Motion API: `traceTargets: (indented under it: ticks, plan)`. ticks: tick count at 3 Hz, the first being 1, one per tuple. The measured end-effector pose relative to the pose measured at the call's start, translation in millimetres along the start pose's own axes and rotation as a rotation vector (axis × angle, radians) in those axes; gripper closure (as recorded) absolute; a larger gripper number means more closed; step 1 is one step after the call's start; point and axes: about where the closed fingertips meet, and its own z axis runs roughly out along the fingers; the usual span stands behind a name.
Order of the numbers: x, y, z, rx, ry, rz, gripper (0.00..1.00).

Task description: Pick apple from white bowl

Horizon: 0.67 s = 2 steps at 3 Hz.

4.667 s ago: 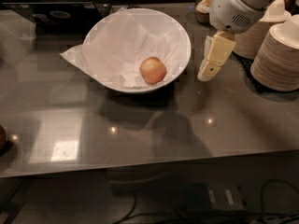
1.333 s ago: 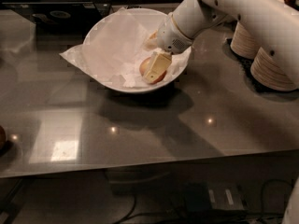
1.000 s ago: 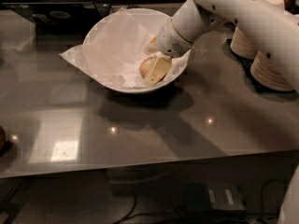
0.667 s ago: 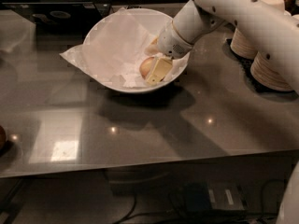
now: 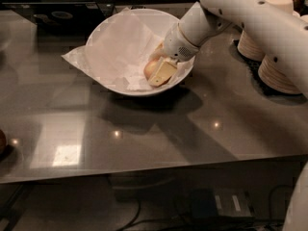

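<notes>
The apple [image 5: 150, 68], pale yellow-orange with a reddish blush, lies in the right part of the white bowl [image 5: 159, 89], on the crumpled white paper [image 5: 115, 47] that lines it. My gripper [image 5: 159, 64] reaches down into the bowl from the upper right and sits right at the apple, covering its right side. The apple still rests on the paper in the bowl. My white arm [image 5: 240, 13] crosses over the bowl's right rim.
Stacks of beige paper bowls [image 5: 281, 71] stand at the right, close to my arm. A dark brownish round object [image 5: 2, 141] sits at the left edge. The grey table's front edge [image 5: 154, 170] runs across the bottom, with cables below.
My gripper came from beside the bowl's right rim into the bowl and down onto the apple. Over the last second it has barely moved, and the apple has stayed put.
</notes>
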Motion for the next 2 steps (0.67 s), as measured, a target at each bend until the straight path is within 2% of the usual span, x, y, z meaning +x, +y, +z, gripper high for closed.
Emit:
traceTargets:
  ticks: [1,2]
  plan:
    - [1.3,-0.6,0.3,0.002,0.003,0.001,0.95]
    - [1.4,-1.0,-0.1,0.004,0.0,-0.001,1.0]
